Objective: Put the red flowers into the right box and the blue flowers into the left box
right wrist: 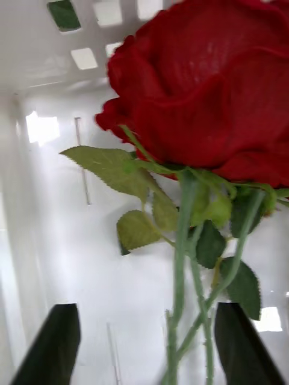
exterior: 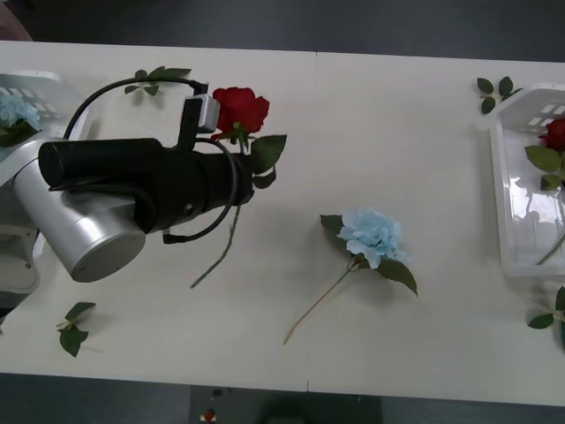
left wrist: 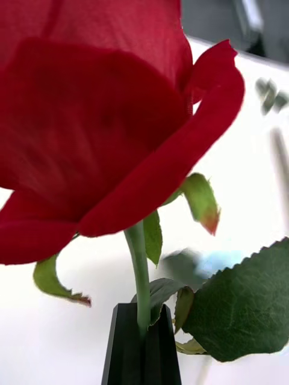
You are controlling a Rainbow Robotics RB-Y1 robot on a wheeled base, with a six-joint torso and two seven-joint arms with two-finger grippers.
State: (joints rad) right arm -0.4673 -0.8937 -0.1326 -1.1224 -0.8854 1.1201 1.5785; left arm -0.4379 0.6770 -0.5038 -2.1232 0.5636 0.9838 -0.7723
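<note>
Worktop (exterior: 424, 115): left tool (left wrist: 142, 337) clamped on red rose (exterior: 239, 109) stem, 10 o'clock; blue flower (exterior: 372, 235) loose, centre; right tool (right wrist: 144, 346) open over right box (exterior: 510, 194), rose inside.

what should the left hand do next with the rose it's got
Probably carry it rightward toward the right box. The left hand is shut on the rose stem, over the table's left half, and that box already holds a rose, while a blue flower lies between.
</note>
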